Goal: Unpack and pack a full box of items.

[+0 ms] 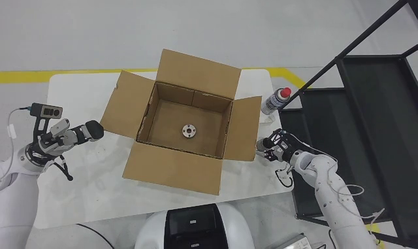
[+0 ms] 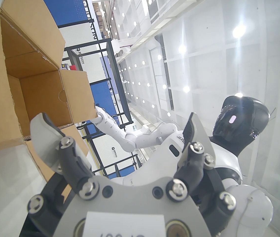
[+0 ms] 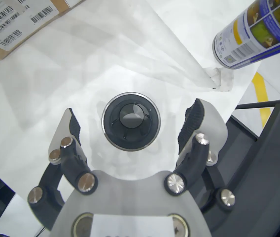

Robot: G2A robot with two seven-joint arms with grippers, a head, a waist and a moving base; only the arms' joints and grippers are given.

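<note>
The left gripper (image 1: pixel 91 129) (image 2: pixel 116 124) hangs over the left end of the white table (image 1: pixel 85 190) with its two fingers spread wide and nothing between them or touching them. Just beyond its fingertips, towards the robot's right, stands the open brown cardboard box (image 1: pixel 186 128) (image 2: pixel 43 92), all four flaps folded outward; the nearest flap lies close to the gripper but apart from it. Inside the box a small round silver metal ring (image 1: pixel 189 129) lies flat near the middle of the floor. On the far side of the box, just off its right-hand flap, the right gripper (image 1: pixel 264 146) (image 3: pixel 132 114) points down at the table with its fingers also spread. They straddle a round black piece with a silver rim (image 3: pixel 131 121) that sits on the table surface. In the right wrist view a gap shows between each ridged black pad (image 3: pixel 190 122) and the piece, so it is framed but not pinched. Ahead of this gripper and a little farther from the robot, a white-and-blue spray can with a red cap (image 1: pixel 275 100) (image 3: pixel 255 28) stands upright near the table's far right corner, well clear of the fingers. Directly to the gripper's right, past the table edge, stands a black metal shelf rack (image 1: pixel 366 118) whose frame runs close alongside the arm.
</note>
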